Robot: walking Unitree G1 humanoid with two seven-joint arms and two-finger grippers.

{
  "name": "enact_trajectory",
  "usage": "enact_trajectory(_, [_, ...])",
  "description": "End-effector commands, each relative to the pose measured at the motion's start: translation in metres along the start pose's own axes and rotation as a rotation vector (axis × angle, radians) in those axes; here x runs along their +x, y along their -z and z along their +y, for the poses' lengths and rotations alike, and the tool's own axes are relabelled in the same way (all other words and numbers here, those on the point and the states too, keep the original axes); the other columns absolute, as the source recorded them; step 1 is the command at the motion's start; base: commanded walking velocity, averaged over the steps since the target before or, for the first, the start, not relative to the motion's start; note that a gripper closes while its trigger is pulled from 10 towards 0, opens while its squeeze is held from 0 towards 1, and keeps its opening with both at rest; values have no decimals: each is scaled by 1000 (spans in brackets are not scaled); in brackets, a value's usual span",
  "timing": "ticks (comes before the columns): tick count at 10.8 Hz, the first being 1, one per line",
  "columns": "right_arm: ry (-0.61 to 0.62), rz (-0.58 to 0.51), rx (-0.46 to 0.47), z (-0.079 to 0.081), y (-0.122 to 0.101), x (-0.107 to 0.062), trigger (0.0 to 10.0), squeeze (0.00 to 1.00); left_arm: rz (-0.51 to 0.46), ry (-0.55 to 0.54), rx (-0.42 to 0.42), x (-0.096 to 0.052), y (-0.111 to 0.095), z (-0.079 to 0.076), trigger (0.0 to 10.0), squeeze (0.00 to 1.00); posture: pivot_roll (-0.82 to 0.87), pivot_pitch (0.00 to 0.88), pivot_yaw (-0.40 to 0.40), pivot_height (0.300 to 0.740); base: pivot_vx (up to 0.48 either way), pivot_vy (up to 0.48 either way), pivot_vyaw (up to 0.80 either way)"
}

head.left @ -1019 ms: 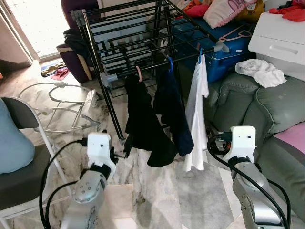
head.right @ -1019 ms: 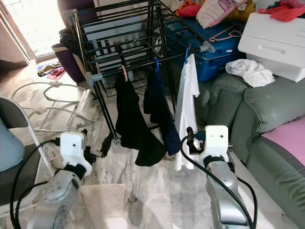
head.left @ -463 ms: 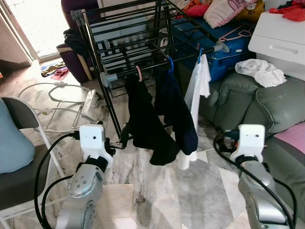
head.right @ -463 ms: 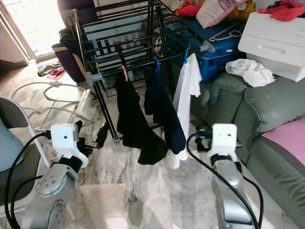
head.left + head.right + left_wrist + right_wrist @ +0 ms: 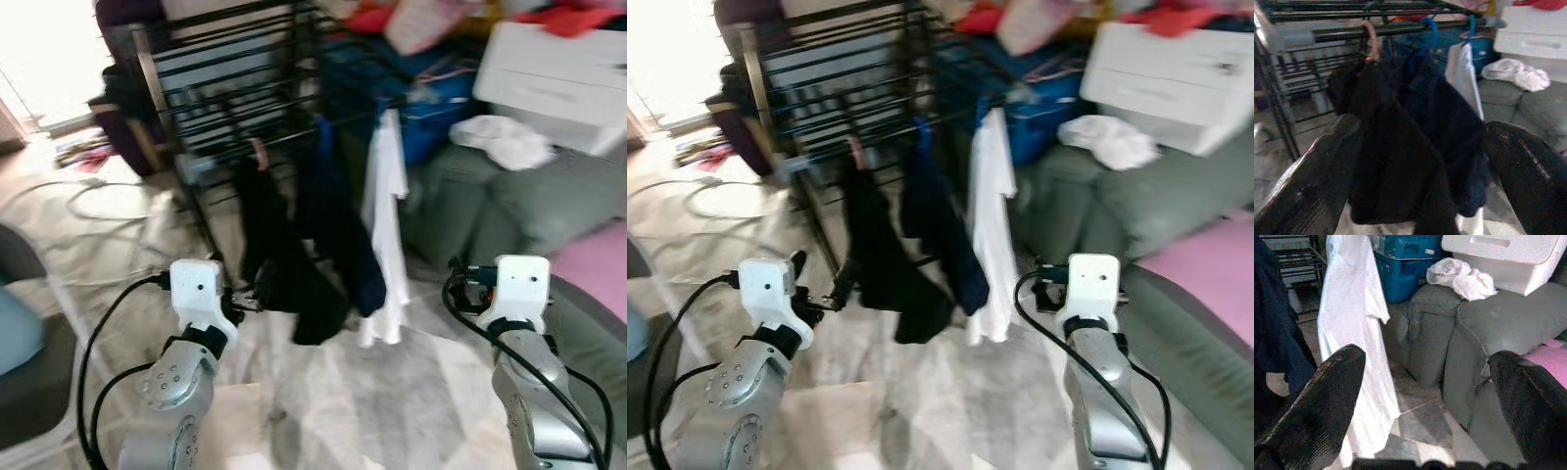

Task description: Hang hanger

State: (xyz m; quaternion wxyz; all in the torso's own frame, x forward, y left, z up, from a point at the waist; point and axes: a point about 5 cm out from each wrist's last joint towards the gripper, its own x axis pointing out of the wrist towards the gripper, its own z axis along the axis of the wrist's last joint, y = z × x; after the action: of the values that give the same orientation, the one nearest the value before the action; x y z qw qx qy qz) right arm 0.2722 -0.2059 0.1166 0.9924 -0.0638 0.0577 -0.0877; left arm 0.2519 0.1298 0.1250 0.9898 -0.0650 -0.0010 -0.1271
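Note:
A black drying rack stands ahead with three garments on its front rail. A black garment hangs from a pink hanger, a navy garment from a blue hanger, and a white shirt from another blue hanger. My left gripper is open, low and just short of the black garment, holding nothing. My right gripper is open too, low beside the white shirt and facing the sofa.
A grey-green sofa stands to the right with a crumpled white cloth on its arm. Behind it sit a white storage box and a blue crate. A folding chair is at far left. Marble floor lies below the rack.
The whole picture has shifted and blurred, so the camera has moved. The hanging garments have swung a little. Both grippers stay open, low in front of the rack.

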Motion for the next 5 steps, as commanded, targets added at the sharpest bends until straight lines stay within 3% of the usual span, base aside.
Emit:
enact_trajectory(1, [-30,-4,13,8,-2,1,10000,0,10,-11,9,-1,2,5,10000,0,-147,0,89,740,240,0,0])
enact_trajectory(3, [-40,-9,7,10,-2,2,10000,0,13,1,11,-2,4,3,10000,0,-146,0,88,740,270,0,0])
enact_trajectory(5, [-40,-10,4,11,-3,2,10000,0,13,11,10,-1,4,2,10000,0,-146,0,89,740,309,0,-659])
